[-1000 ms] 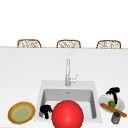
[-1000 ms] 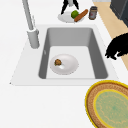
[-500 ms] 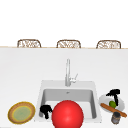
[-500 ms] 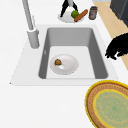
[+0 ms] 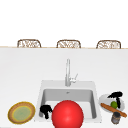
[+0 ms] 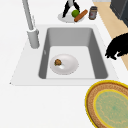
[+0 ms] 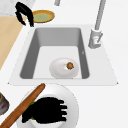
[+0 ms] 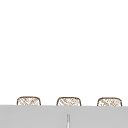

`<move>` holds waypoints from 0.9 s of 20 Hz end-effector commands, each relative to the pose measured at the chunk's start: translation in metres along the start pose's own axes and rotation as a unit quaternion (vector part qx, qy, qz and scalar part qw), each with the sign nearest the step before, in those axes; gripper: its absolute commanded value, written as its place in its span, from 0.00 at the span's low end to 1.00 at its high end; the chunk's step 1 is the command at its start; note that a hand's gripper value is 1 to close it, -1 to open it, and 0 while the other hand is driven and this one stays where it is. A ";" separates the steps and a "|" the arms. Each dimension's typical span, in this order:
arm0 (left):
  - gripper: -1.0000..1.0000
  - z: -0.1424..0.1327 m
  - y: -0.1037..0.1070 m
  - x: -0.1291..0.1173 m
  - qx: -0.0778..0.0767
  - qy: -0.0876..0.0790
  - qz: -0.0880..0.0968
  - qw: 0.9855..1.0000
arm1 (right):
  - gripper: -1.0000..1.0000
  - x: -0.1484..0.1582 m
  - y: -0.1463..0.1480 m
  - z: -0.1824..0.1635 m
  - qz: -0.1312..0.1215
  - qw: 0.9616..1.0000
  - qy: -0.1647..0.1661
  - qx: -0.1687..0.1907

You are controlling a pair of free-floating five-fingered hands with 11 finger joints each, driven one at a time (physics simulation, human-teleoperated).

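the right hand hangs over the white plate at the counter's right edge, fingers pointing down, loose and holding nothing. the lime lies right under them, beside the rolling pin. the left hand idles at the sink's front left corner.

Right hand: we see it a shade lower in the front view than a second ago, closer over the white plate on the tabletop at the sink's right.
Drop: small, and about half of it in the first half second; since then we can tell about as much again.
Fingers: their tips now hang just beside the lime, and we cannot tell whether they touch it.
Left side view: the right hand has come down a little over the plate, beside the lime.
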 end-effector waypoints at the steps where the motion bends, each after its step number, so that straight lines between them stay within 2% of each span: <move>1: 0.50 0.000 0.000 0.000 0.000 0.000 0.000 1.000 | 0.00 0.005 0.013 0.014 0.026 1.000 -0.007 -0.015; 4: 0.50 0.000 0.000 0.000 0.000 0.000 0.000 1.000 | 0.00 0.008 0.019 0.027 0.026 0.999 -0.010 -0.019; 12: 0.50 0.000 0.000 0.000 0.000 0.000 0.000 1.000 | 0.00 0.033 0.015 0.049 0.042 0.998 0.006 -0.036; 17: 0.50 0.000 0.000 0.000 0.000 0.000 0.000 1.000 | 0.00 0.050 0.024 0.059 0.052 0.995 0.015 -0.078; 18: 0.50 0.000 0.000 0.000 0.000 0.000 0.000 1.000 | 0.00 0.049 0.027 0.052 0.047 0.997 0.019 -0.061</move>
